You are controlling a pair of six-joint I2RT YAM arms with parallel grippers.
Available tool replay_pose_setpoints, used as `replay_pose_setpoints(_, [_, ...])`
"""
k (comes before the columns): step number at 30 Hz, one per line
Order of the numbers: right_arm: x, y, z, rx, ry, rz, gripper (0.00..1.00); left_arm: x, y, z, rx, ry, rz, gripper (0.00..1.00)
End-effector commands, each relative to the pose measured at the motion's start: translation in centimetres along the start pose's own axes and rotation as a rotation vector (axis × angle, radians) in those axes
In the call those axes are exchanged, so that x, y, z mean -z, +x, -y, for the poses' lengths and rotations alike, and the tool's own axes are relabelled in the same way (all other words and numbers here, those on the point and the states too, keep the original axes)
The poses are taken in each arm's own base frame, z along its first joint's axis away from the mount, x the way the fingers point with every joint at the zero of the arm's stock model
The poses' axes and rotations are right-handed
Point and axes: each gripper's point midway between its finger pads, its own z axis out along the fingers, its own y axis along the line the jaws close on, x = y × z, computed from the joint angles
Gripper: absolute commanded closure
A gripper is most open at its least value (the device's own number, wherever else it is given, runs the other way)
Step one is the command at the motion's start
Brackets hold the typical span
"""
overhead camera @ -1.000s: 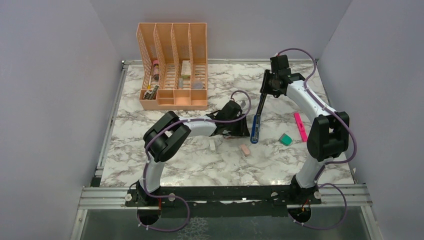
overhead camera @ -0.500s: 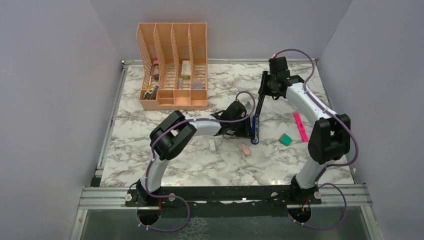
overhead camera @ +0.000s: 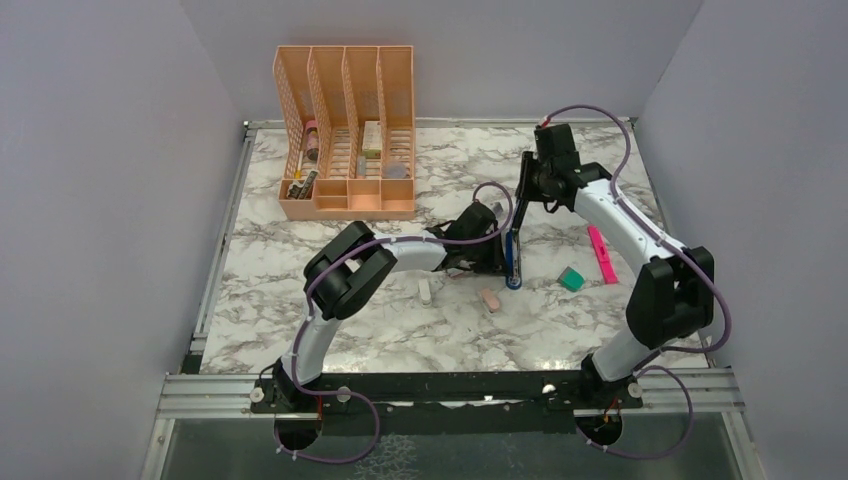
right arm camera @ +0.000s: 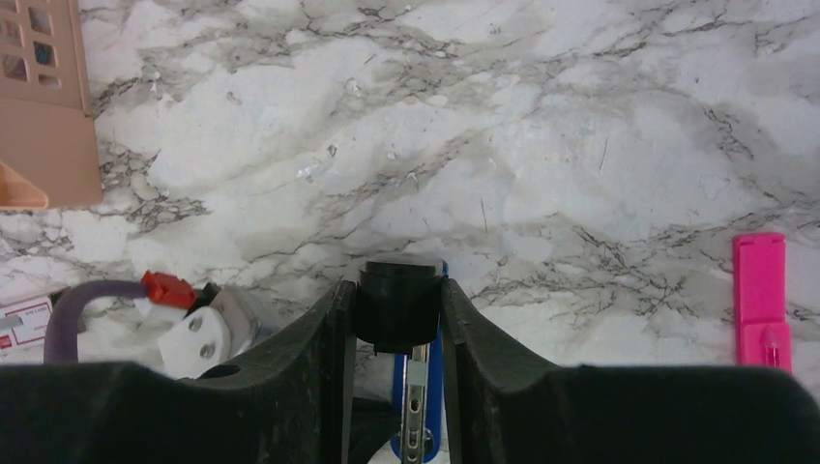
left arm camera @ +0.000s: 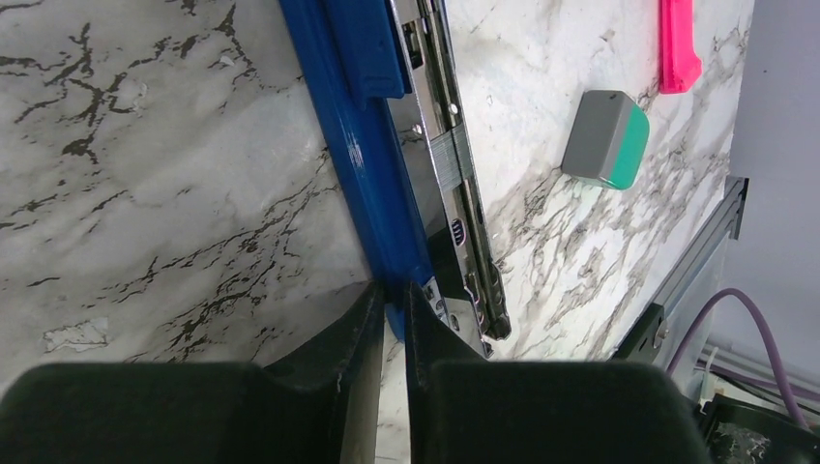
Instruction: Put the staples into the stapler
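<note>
The blue stapler [overhead camera: 514,262] lies hinged open on the marble, its metal staple channel [left arm camera: 454,184] bared. My right gripper [right arm camera: 397,302] is shut on the black top arm [overhead camera: 522,200] and holds it raised toward the back. My left gripper [left arm camera: 390,296] has its jaws almost together on the blue base's near edge [left arm camera: 363,164], with blue showing between the fingers. At the left edge of the right wrist view a corner of a reddish box with a pale label, apparently the staples [right arm camera: 19,319], peeks out. The left arm hides the rest of it.
A teal-and-grey block [overhead camera: 571,279] and a pink highlighter [overhead camera: 601,253] lie right of the stapler. A pink eraser [overhead camera: 489,299] and a small white item [overhead camera: 425,290] lie in front. An orange desk organizer [overhead camera: 345,130] stands at the back left.
My left gripper slid right to the stapler's base and narrowed its jaws onto it. My right gripper swung the black top arm more upright and toward the front, and the base straightened.
</note>
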Motion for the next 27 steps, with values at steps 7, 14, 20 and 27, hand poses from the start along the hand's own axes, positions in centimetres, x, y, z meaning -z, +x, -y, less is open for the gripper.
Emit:
replay_pose_setpoints(7, [4.8, 3.7, -0.9, -0.073, -0.045, -0.022, 0.72, -1.3, -0.2, -0.9, 0.012, -0.055, 0.02, 0.87])
replay_pose_setpoints(14, [5.8, 6.0, -0.7, -0.089, -0.06, -0.054, 0.73, -1.7, -0.4, -1.2, 0.019, -0.074, 0.019, 0.87])
replay_pose_setpoints(20, [6.1, 8.1, -1.2, -0.093, -0.086, -0.097, 0.73, -1.9, -0.8, -1.3, 0.014, -0.088, 0.025, 0.87])
replay_pose_setpoints(27, [6.5, 10.9, -1.7, -0.096, -0.098, -0.148, 0.73, -2.0, -0.8, -1.3, 0.01, -0.095, 0.018, 0.87])
